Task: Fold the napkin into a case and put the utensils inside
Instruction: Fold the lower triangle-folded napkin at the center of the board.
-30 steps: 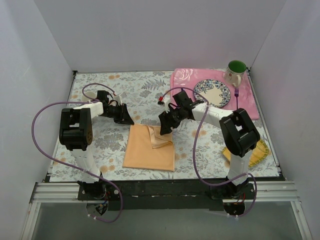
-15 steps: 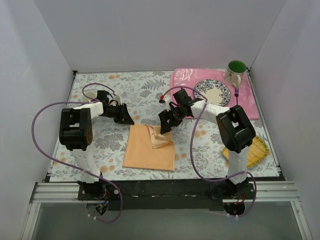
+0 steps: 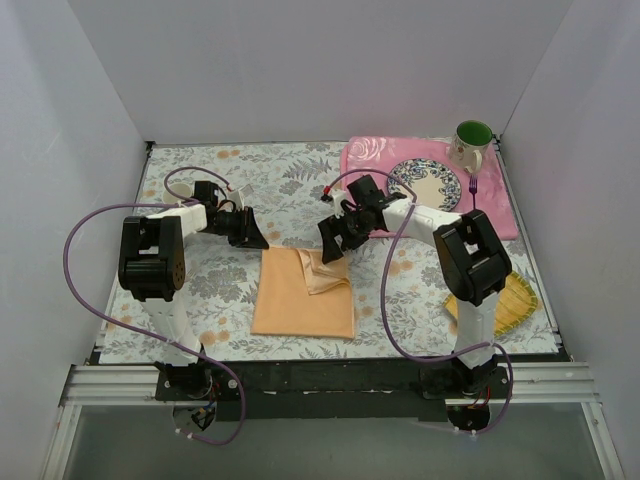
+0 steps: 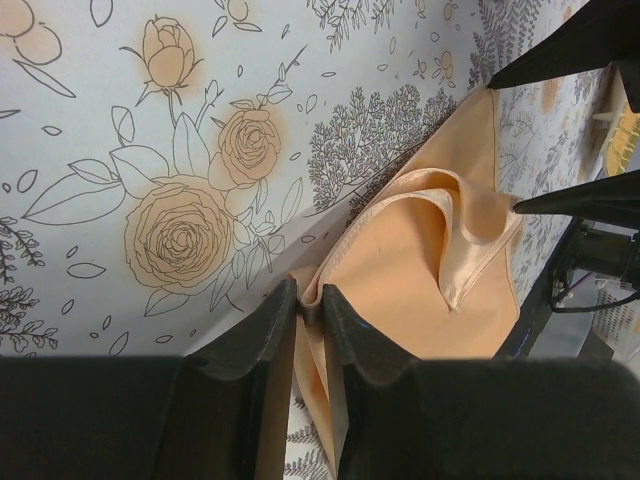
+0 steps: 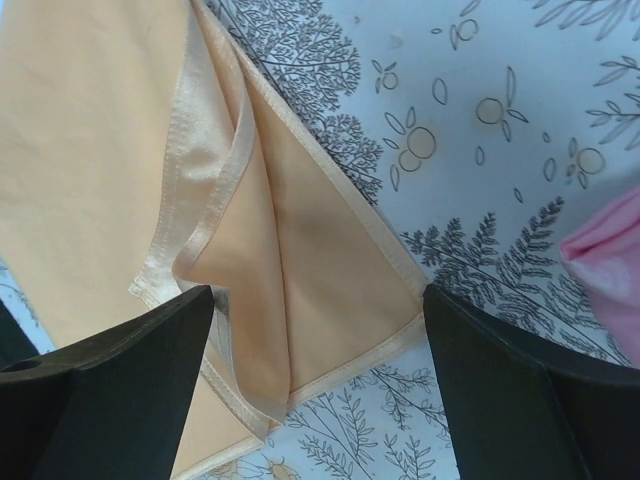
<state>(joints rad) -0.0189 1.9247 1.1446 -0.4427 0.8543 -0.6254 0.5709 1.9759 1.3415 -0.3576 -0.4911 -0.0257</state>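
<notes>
Overhead view of a desk (image 3: 200, 285) covered in a flower-printed cloth, with two black-and-white robot arms reaching in from the near edge. A peach-orange napkin (image 3: 300, 300) lies mostly flat near the middle of the desk, between the arms. Near its far right corner, a loose flap (image 3: 323, 272) is folded back over the napkin and sits rumpled.

The left end effector (image 3: 250, 238) is at the napkin's far left corner. In the left wrist view, its two dark fingers (image 4: 262, 335) are pressed nearly together, with a folded edge of the peach cloth pinched between them. The cloth rises slightly into the grip.

The right end effector (image 3: 335, 245) hovers at the napkin's far right corner, above the flap. In the right wrist view its fingers (image 5: 130, 390) are spread wide apart and grip nothing. The creased flap and its shiny hemmed edges lie in the gap between them.

At the far right of the desk lies a pink floral placemat (image 3: 365, 160). It carries a patterned plate (image 3: 425, 185) and a mug with a green inside (image 3: 472, 143). A slim purple fork (image 3: 473, 195) lies on the placemat just right of the plate, well apart from the napkin. A yellow woven mat (image 3: 518, 305) shows near the right arm's base.
</notes>
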